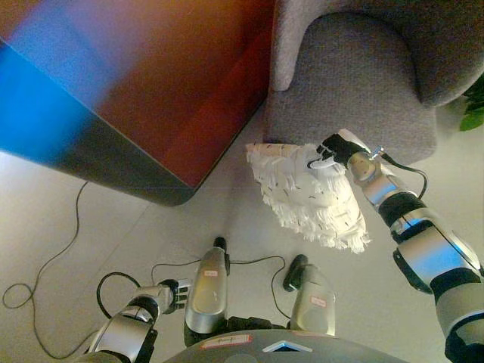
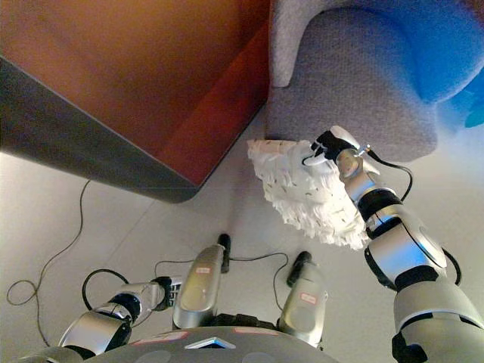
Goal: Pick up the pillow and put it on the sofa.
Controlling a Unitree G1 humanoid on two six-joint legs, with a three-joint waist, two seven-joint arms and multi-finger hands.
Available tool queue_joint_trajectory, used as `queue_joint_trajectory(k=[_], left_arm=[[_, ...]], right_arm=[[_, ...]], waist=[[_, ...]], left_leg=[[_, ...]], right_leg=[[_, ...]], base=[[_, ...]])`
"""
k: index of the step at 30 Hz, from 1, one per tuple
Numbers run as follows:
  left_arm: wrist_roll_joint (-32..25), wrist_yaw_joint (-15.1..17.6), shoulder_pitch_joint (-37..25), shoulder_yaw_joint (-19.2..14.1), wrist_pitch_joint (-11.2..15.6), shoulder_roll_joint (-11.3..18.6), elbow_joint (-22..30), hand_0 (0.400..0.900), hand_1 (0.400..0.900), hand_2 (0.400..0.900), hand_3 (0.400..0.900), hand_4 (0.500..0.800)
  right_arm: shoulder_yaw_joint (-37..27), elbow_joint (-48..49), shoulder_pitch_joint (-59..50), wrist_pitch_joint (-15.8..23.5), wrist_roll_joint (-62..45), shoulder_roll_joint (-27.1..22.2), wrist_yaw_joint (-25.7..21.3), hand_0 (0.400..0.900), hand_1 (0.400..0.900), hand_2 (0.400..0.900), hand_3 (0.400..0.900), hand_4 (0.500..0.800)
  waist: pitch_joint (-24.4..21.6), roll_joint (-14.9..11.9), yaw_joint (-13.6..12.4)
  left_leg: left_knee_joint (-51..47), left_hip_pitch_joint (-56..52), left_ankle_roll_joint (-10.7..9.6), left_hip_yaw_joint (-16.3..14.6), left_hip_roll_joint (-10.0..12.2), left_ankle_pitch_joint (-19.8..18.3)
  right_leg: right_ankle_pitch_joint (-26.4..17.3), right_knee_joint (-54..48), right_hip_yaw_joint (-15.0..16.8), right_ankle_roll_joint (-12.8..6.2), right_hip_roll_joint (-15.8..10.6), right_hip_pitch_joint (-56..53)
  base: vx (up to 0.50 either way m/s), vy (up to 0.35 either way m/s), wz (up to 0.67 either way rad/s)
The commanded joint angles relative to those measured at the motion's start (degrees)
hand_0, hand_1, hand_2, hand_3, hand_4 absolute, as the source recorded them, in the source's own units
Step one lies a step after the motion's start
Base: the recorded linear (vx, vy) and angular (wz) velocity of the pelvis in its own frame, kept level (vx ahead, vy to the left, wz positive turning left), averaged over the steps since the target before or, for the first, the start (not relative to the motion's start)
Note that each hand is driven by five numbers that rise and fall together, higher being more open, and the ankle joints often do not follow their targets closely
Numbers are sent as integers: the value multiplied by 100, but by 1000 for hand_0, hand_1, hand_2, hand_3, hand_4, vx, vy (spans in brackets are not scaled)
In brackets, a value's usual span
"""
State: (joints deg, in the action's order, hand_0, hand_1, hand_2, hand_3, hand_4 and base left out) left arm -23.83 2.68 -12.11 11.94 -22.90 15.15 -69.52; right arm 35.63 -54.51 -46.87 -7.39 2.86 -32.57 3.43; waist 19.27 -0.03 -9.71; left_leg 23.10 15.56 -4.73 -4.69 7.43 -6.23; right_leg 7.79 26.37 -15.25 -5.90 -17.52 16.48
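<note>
A white fluffy pillow (image 1: pixel 306 198) hangs in the air just in front of the grey sofa (image 1: pixel 355 83), below the level of its seat front. My right hand (image 1: pixel 333 151) is shut on the pillow's upper right edge, fingers curled into the fabric, and the pillow droops down from that hold. The same hand (image 2: pixel 327 147) shows in the right eye view, close to the sofa's front edge. My left hand (image 1: pixel 175 293) hangs low at the bottom left, away from the pillow, fingers open and holding nothing.
A reddish-brown table (image 1: pixel 151 83) with a dark rounded edge fills the upper left, its corner close to the sofa's left side. A thin cable (image 1: pixel 57 257) trails across the pale floor at left. Green plant leaves (image 1: pixel 473 113) show at the right edge.
</note>
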Motion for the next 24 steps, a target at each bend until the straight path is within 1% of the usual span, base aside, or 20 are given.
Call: queue_joint_trajectory(k=[1,4,8,11,16,22,24], left_arm=[[349,63,413,173,-184,234,-304,900,900,900,900,800],[490,24,507,66,-196,252,-298,900,900,900,900,800],[585,-3,617,-68,-241,261,-292,900,900,900,900,800],[646,-69,665,-154,-256,263,-305,900,900,900,900,800],[659,-79,693,-258,-300,239,-358,900,900,900,900,800],[657,-51,703,-378,-336,242,-446,900,900,900,900,800],[670,-51,703,-397,-355,237,-466,900,900,900,900,800]], right_arm=[[-505,1039,-449,435,-209,-404,98,400,400,400,400,500],[-553,1565,-259,317,-116,-566,223,400,400,400,400,500],[-668,2275,-13,120,-155,-747,414,400,400,400,400,500],[-784,2602,88,121,-175,-866,537,400,400,400,400,500],[-990,3095,101,195,-311,-1092,737,400,400,400,400,500],[-1254,3571,-45,205,-606,-1430,700,400,400,400,400,500],[-1332,3509,-172,199,-758,-1544,615,400,400,400,400,500]], waist=[[-833,-189,-16],[-1052,-227,61],[-1336,-276,179],[-1452,-302,254],[-1639,-336,364],[-1772,-346,439],[-1801,-358,440]], left_leg=[[-818,-738,-48,22,80,340],[-1147,-1060,-73,-38,84,416],[-1482,-1430,-85,-151,144,469],[-1742,-1670,-88,-236,170,517],[-2171,-1995,-123,-351,203,615],[-2504,-2188,-180,-413,233,713],[-2559,-2230,-193,-413,231,722]], right_leg=[[-926,-1449,74,-253,-137,-861],[-964,-1746,71,-268,-51,-1186],[-996,-1980,104,-285,31,-1488],[-1039,-2147,129,-301,90,-1670],[-1136,-2484,145,-324,210,-1929],[-1193,-2717,121,-353,290,-2093],[-1200,-2770,106,-358,308,-2141]], base=[[160,1,-8],[162,-1,-7],[131,-10,-14],[97,-8,-14],[82,-8,-11],[65,0,-8],[78,-4,-3]])
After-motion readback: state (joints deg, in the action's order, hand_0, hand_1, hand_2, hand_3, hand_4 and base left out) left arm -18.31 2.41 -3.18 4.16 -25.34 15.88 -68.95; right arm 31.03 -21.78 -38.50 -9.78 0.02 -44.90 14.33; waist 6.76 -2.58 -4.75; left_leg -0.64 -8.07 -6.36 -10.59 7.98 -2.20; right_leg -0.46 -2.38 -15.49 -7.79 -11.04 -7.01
